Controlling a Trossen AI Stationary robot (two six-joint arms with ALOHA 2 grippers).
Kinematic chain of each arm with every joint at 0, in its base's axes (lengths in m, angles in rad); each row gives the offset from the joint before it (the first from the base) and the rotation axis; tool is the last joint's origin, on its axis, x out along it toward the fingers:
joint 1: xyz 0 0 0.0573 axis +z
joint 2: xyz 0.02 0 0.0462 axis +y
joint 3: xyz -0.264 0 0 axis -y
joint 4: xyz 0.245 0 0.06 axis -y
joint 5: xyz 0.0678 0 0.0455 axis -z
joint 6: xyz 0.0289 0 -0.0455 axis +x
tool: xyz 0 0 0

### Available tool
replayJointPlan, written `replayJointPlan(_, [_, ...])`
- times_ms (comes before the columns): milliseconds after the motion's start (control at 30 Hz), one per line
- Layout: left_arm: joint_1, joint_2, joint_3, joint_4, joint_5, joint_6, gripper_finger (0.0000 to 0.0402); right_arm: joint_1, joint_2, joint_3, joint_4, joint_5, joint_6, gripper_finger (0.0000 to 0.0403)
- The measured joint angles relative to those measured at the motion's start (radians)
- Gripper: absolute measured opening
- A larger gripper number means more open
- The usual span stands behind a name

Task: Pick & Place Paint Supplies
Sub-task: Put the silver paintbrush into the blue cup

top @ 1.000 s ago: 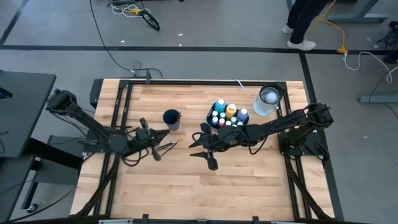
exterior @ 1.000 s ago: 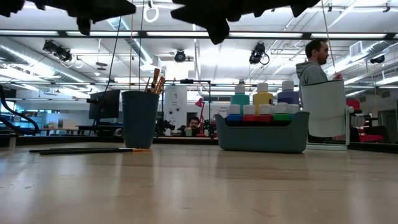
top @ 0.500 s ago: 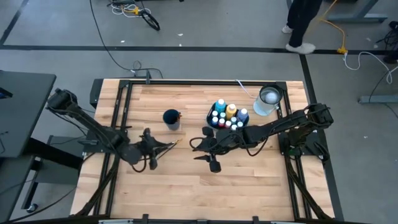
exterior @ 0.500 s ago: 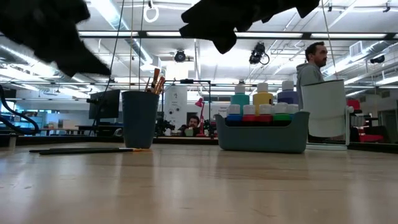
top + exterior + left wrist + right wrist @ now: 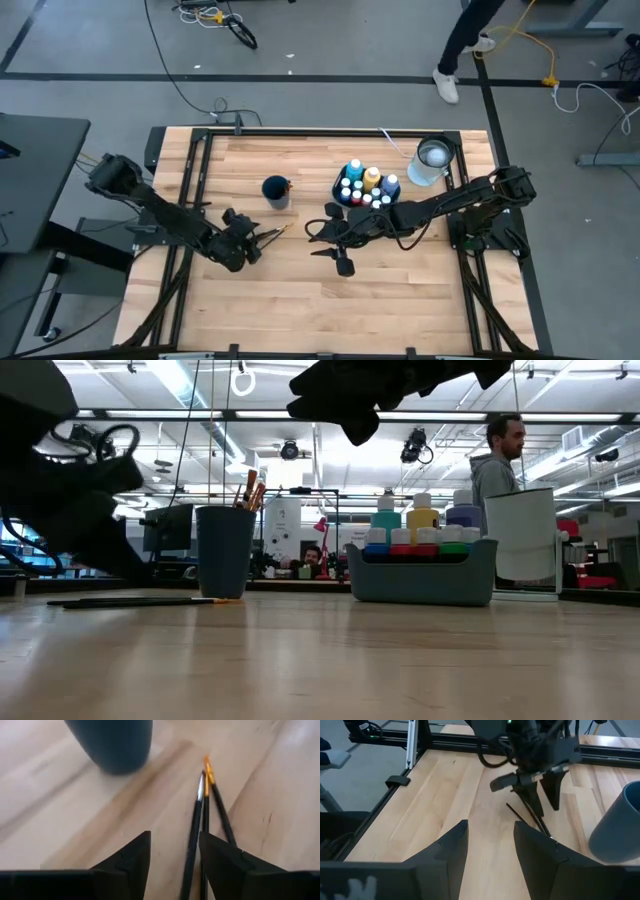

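1. Wooden planks make up the table (image 5: 300,300) in front of us, framed by black rails, with a workshop behind it where a person (image 5: 500,455) stands.
2. We see three paintbrushes (image 5: 202,825) lying flat on the wood just beside a dark blue cup (image 5: 276,191), which already holds other brushes (image 5: 250,490).
3. Our left gripper (image 5: 172,857) is low over the handles of the loose brushes; their long axis runs straight ahead from the jaws toward the orange ferrules, roughly in line with the gripper.
4. One handle lies in the gap between the left fingers (image 5: 132,857), the others just alongside the far finger.
5. The left jaws stand apart and hold nothing; whether a finger already touches a handle we cannot tell.
6. Our right gripper (image 5: 335,243) hovers higher, near the grey caddy (image 5: 420,572) of white-capped bottles (image 5: 365,185), its jaws parted and empty.
7. We judge the left arm the nearer one, so the pick falls to it: drop a little, then close on a single handle.
8. A white cup (image 5: 432,160) stands beyond the caddy, well apart from the brushes.
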Motion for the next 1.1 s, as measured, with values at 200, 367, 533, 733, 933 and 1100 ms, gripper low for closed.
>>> replayJointPlan(200, [0.001, 0.111, 0.004, 0.102, 0.022, -0.009, 0.016, 0.0, 0.0, 0.0, 0.0, 0.0, 0.0, 0.0161])
replayJointPlan(367, [0.0, 0.136, 0.004, 0.103, 0.024, -0.017, 0.0147, 0.0, 0.0, 0.0, 0.0, 0.0, 0.0, 0.0161])
replayJointPlan(533, [0.0, 0.136, 0.003, 0.099, 0.023, -0.053, 0.0128, 0.0, 0.0, 0.0, 0.0, 0.0, -0.001, 0.0161])
replayJointPlan(733, [0.001, 0.136, 0.002, 0.093, 0.031, -0.083, 0.0075, 0.0, 0.0, 0.0, 0.0, 0.0, -0.001, 0.0161])
replayJointPlan(933, [0.001, 0.136, 0.003, 0.106, 0.038, -0.109, 0.0008, 0.0, 0.0, 0.0, 0.0, 0.0, -0.001, 0.0161])
replayJointPlan(1100, [0.001, 0.135, 0.002, 0.12, 0.04, -0.109, 0.0007, 0.0, 0.0, 0.0, 0.0, -0.001, -0.001, 0.0161])
